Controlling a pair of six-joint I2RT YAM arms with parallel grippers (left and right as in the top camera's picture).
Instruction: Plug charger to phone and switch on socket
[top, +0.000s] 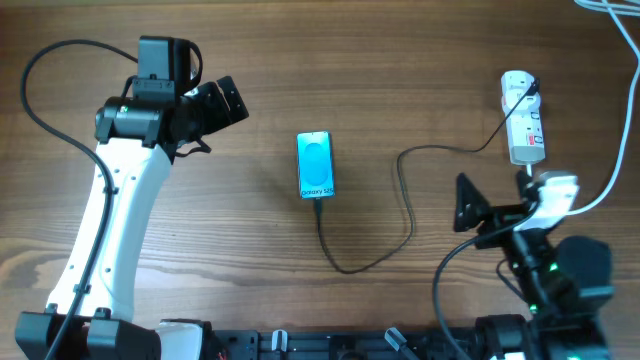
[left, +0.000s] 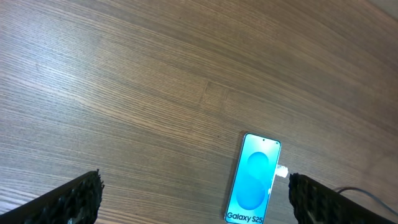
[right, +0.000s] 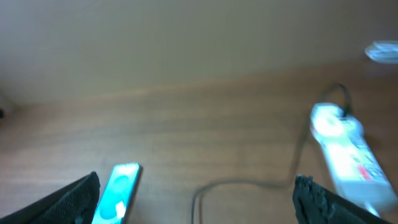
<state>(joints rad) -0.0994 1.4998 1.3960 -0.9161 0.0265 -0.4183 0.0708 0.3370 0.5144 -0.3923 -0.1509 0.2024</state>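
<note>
The phone (top: 315, 165) lies face up mid-table, its cyan screen lit. The thin black charger cable (top: 405, 205) runs from the phone's bottom edge, loops toward the front, and rises to the white socket (top: 523, 118) at the far right. Its connector tip (top: 319, 205) sits against the phone's bottom edge. My left gripper (top: 225, 100) is open and empty, left of the phone (left: 252, 180). My right gripper (top: 495, 205) is open and empty, in front of the socket (right: 351, 155). The right wrist view shows the phone (right: 118, 193) and the cable (right: 249, 184), both blurred.
The socket's thick white cord (top: 620, 150) runs along the right edge of the table. The arms' bases stand at the front left and front right. The table is bare wood (top: 400, 80) elsewhere.
</note>
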